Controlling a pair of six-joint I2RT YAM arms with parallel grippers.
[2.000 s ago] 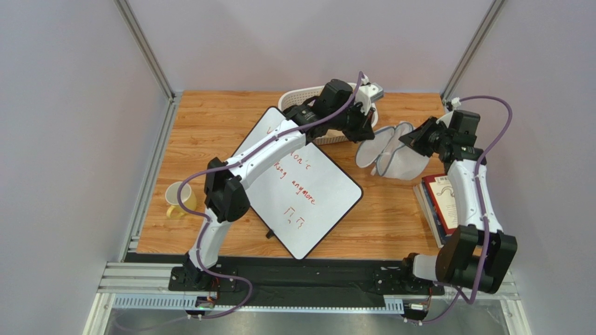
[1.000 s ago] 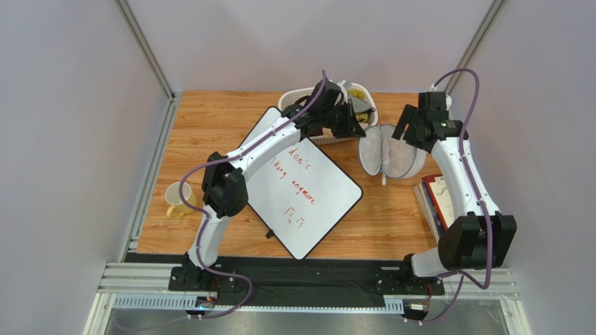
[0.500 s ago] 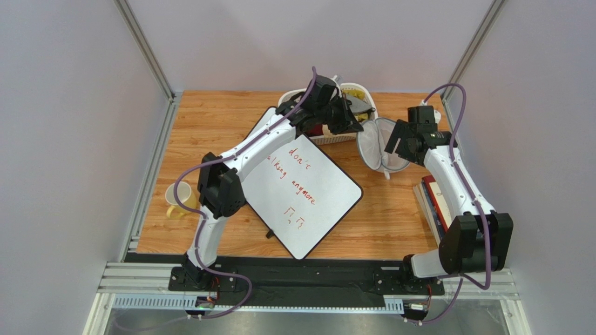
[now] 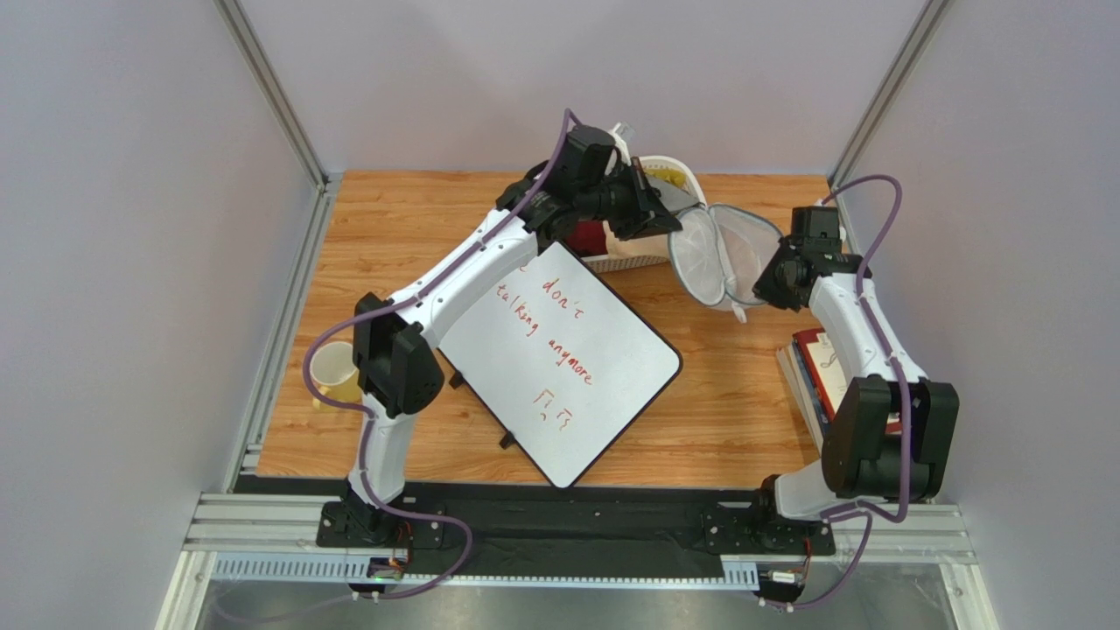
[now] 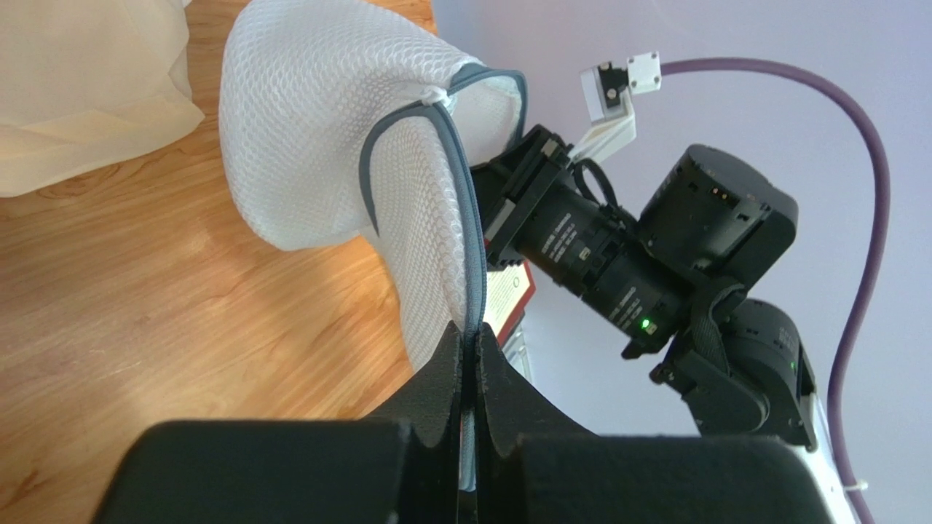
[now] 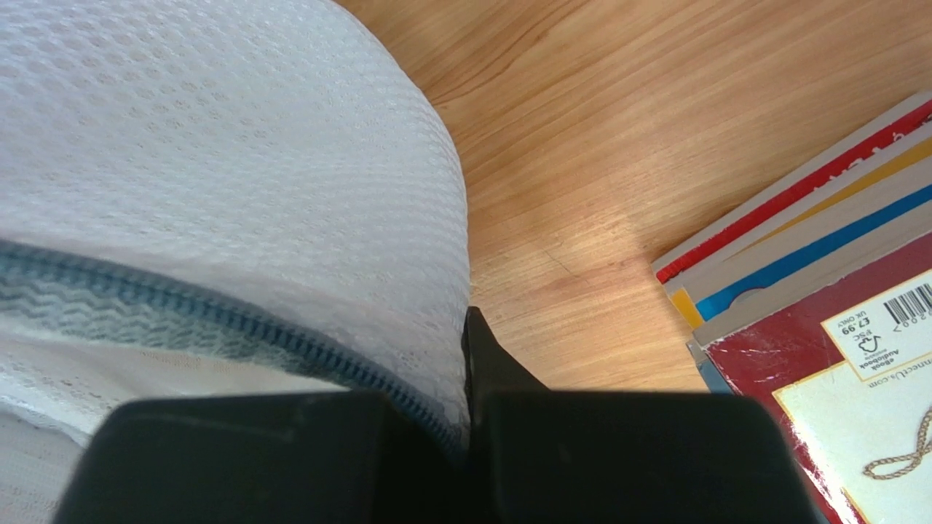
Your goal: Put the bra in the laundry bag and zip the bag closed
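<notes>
The laundry bag [image 4: 721, 256], white mesh with a grey zipper band, hangs open and lifted between both arms at the back right of the table. My left gripper [image 4: 673, 223] is shut on the zipper band [image 5: 473, 273] at the bag's left rim, next to the basket. In the left wrist view the band runs straight into the closed jaws of the left gripper [image 5: 473, 344]. My right gripper [image 4: 753, 292] is shut on the mesh and rim at the bag's near right side. In the right wrist view the bag [image 6: 219, 164] fills the left half of the frame down to the right gripper [image 6: 465, 366]. The bra is out of view.
A white slotted basket [image 4: 664, 173] stands at the back, with a dark red garment [image 4: 613, 242] in it, under my left arm. A whiteboard [image 4: 565, 355] with red writing lies mid-table. A yellow mug [image 4: 335, 374] sits at the left edge, stacked books [image 4: 826, 374] at the right.
The right gripper came down to the bag's near right rim and shut on it. The left arm rose slightly, and the bag now hangs open between both grippers.
</notes>
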